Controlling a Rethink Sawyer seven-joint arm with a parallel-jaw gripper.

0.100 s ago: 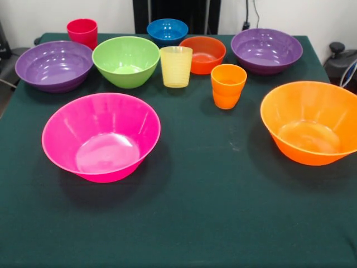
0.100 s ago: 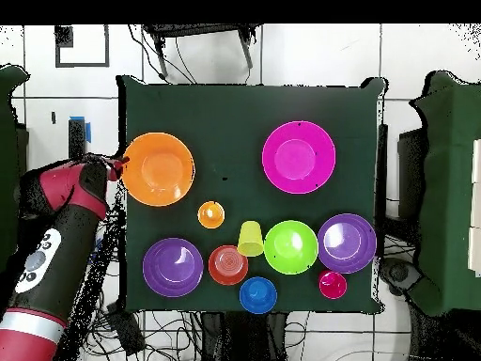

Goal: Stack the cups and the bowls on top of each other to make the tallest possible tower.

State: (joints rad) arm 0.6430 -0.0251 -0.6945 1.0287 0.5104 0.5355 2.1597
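Since every piece is thin glossy plastic, I'd judge them light, stiff and slippery: pinch a rim wall, not the curved outside, and expect them to skate on the cloth-covered worktop (image 1: 223,223).

Front view, left to right:
- purple bowl (image 1: 54,65), red cup (image 1: 82,32) just behind it
- pink bowl (image 1: 101,136), large, near the front, well apart from the rest
- green bowl (image 1: 126,61), just beside the purple one
- blue bowl (image 1: 167,31) at the back
- yellow cup (image 1: 176,66), ribbed, so probably better grip
- orange-red bowl (image 1: 202,54), close behind the yellow cup
- orange cup (image 1: 228,85), standing alone
- second purple bowl (image 1: 266,50)
- large orange bowl (image 1: 310,121) at the right

All upright except the yellow cup, which lies on its side; nothing stacked yet. The wide bowls look best as the base, though nesting would add little height.

Front view gives rim heights and wall slope but no robot. Overhead view shows the arm (image 2: 56,244) off the worktop's left edge, claw (image 2: 115,165) at the large orange bowl's rim. Can't tell whether the claw is open or closed, or whether it has hold of that rim. Overhead also shows the gaps between pieces more truly.
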